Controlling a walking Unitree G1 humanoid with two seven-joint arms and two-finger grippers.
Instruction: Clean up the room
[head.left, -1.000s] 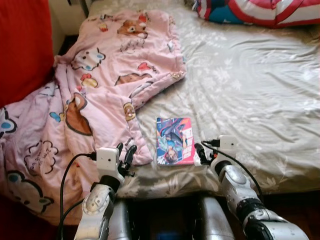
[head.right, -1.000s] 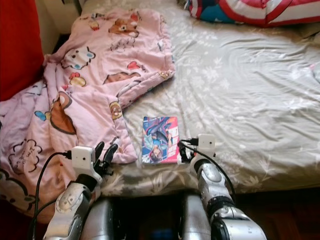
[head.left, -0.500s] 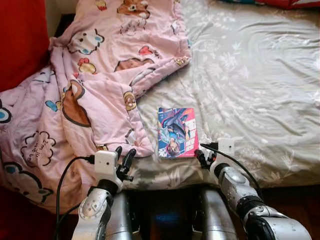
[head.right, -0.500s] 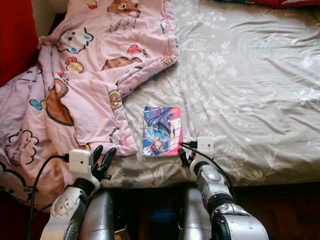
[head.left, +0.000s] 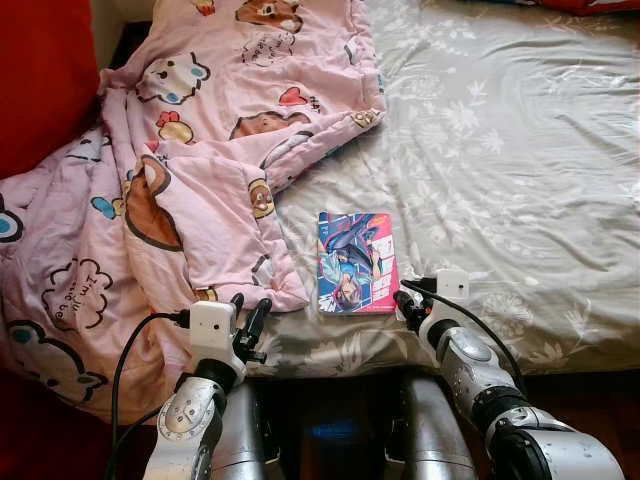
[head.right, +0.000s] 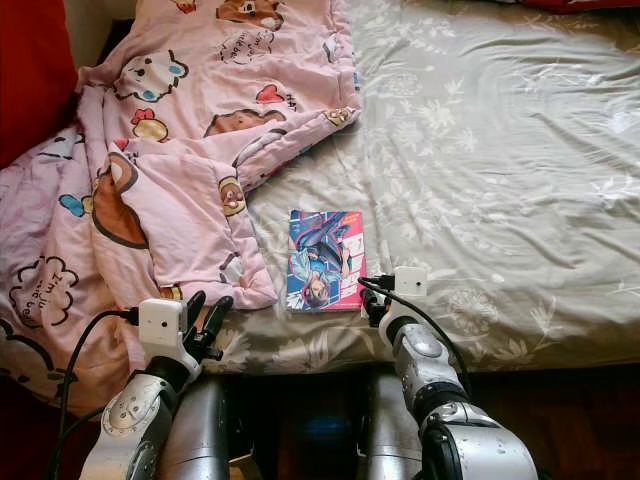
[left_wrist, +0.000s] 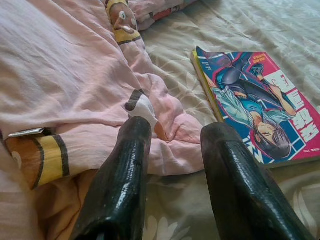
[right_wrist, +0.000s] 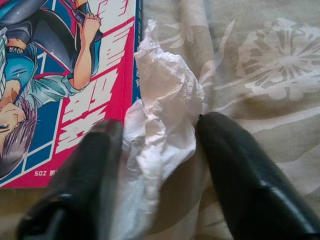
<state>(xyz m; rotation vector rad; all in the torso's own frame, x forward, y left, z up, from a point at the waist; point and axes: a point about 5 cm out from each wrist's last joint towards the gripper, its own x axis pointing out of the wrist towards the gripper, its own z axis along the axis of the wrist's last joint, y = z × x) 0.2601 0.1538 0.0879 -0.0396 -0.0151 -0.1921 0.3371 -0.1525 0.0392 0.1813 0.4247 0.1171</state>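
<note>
Left pincer (left_wrist: 170, 145): mine, released, fingers apart over the hem of the pink blanket (head.left: 190, 180); it stays put at the bed's near edge.
Comic book (head.left: 356, 262): flat on the grey sheet (head.left: 520, 170) near the edge, long axis running away from me, cover up, its foot toward me.
Crumpled tissue (right_wrist: 160, 130): touching the book's right edge.
Right pincer (right_wrist: 155, 150): has come down; fingers now straddle the tissue, not clenched.
Meaning: I judge a grab is next.

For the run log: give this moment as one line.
right tool: open around tissue beside book | left tool: open, at blanket edge | bed
</note>
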